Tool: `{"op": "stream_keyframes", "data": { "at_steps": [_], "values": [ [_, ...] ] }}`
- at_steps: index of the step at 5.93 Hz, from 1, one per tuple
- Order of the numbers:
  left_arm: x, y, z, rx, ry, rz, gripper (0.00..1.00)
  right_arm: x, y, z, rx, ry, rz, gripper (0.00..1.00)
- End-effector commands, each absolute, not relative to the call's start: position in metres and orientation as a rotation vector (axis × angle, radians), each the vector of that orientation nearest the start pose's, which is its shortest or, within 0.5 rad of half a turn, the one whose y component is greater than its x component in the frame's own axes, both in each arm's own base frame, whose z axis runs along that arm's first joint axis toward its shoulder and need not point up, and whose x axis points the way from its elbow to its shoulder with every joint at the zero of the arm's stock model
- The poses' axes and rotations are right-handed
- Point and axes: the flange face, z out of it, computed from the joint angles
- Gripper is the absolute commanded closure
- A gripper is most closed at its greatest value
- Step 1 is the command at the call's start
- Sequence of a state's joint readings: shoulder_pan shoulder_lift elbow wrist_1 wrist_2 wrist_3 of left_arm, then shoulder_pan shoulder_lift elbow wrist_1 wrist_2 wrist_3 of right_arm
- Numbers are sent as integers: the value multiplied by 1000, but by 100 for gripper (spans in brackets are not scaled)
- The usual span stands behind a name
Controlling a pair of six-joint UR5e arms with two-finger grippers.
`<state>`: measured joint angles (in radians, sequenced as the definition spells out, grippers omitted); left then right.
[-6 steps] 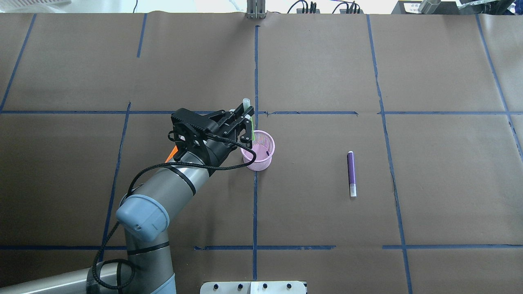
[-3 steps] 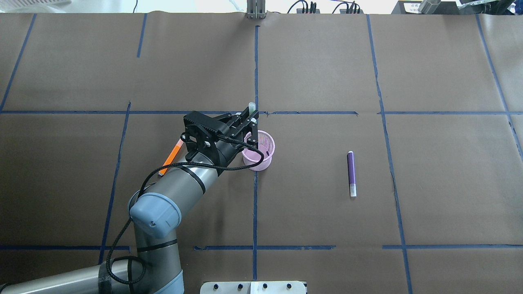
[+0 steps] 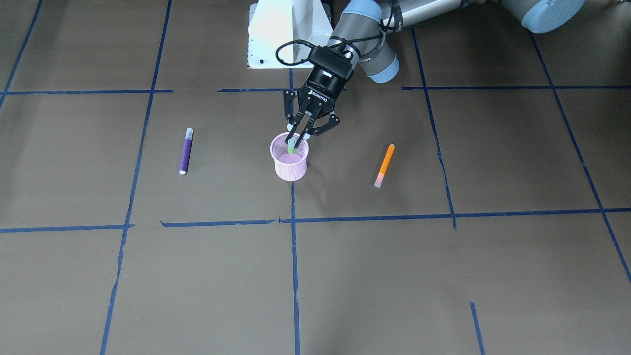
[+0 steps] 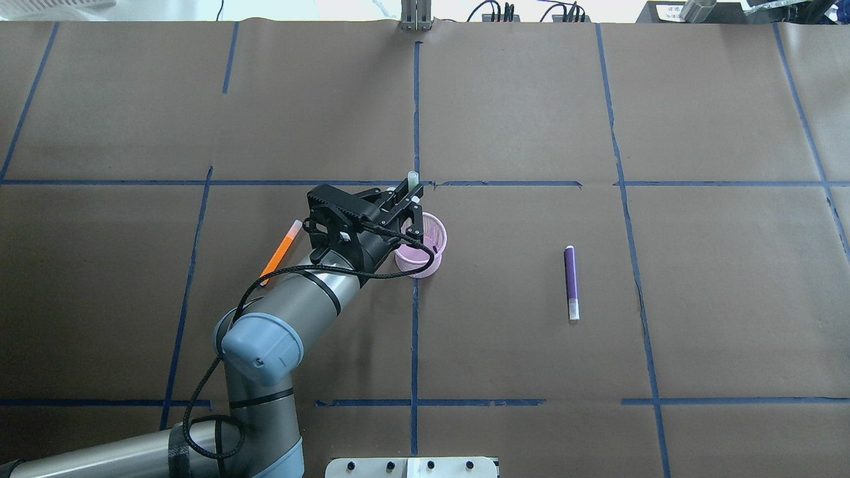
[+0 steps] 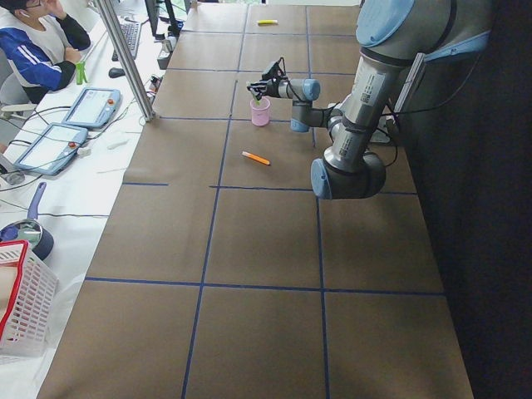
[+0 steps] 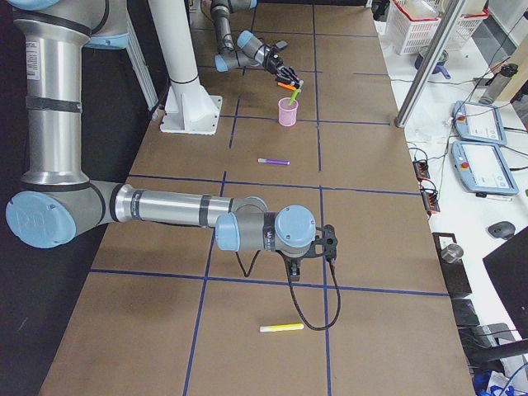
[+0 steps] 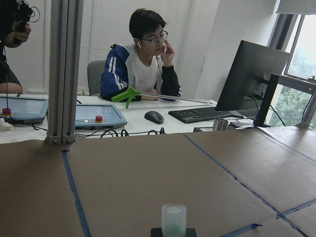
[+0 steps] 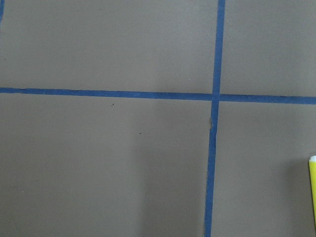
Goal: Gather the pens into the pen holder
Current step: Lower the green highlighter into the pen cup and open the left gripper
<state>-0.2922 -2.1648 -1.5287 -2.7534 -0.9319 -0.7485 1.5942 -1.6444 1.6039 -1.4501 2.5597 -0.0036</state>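
Note:
The pink mesh pen holder (image 4: 430, 249) (image 3: 290, 166) stands near the table's middle. My left gripper (image 4: 408, 202) (image 3: 297, 137) hangs over its rim, shut on the green pen (image 3: 292, 146), which stands upright with its pale cap (image 4: 412, 178) (image 7: 174, 220) up and its lower end inside the cup's mouth. The orange pen (image 4: 280, 251) (image 3: 384, 165) lies flat beside my left arm. Apart on the other side of the cup lies the purple pen (image 4: 571, 282) (image 3: 186, 150). My right gripper (image 6: 323, 241) hovers low over bare table far from the cup; it is open.
A yellow pen (image 6: 281, 327) (image 8: 313, 190) lies near my right wrist. The white robot base block (image 3: 288, 32) sits behind the cup. A seated person (image 7: 143, 64), tablets and a monitor are past the table's far edge. Blue tape lines cross the brown paper.
My left arm has shifted slightly right with the green pen, lowering it a little over the holder and uncovering the orange pen. The purple pen has not moved.

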Motion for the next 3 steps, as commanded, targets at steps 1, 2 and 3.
{"op": "stream_keyframes", "data": {
  "at_steps": [1,2,3],
  "values": [
    [553,-364,195,1252,1170,-168,1,62,-463,649,88,-986,-21,0],
    [551,-359,192,1256,1196,-175,0,61,-463,649,87,-986,-23,0],
    [544,-356,176,1262,1234,-168,0,61,-464,649,86,-988,-21,0]
  ]
}}
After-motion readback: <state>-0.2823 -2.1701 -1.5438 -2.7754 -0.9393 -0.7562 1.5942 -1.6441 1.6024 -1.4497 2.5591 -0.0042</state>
